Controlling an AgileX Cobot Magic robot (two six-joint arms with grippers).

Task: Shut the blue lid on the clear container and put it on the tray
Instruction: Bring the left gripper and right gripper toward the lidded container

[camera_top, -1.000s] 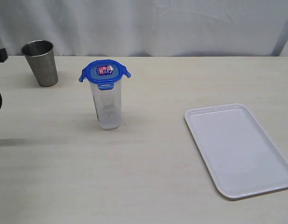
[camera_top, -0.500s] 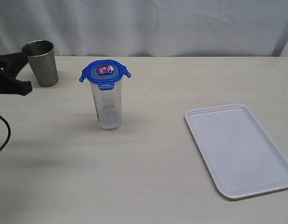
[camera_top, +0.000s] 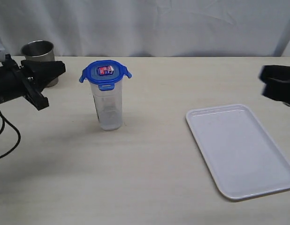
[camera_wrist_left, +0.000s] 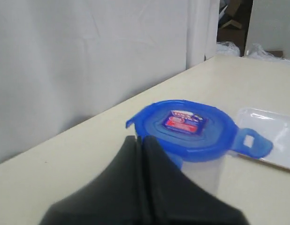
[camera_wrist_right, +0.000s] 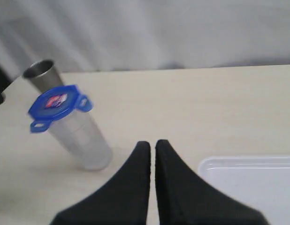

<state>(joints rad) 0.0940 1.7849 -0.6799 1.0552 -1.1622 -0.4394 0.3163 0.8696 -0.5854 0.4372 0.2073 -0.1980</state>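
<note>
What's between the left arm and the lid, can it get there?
Likely yes. The left arm sits beside the lid, near its height, with nothing between; the cup stands behind the arm, off that line. Its jaws are shut, though.

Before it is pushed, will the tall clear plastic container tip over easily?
Probably yes: the tall clear plastic container is narrow, upright and looks empty, so a push near the round blue lid may topple it. It likely feels light and stiff; the smooth wall may be slippery.
</note>
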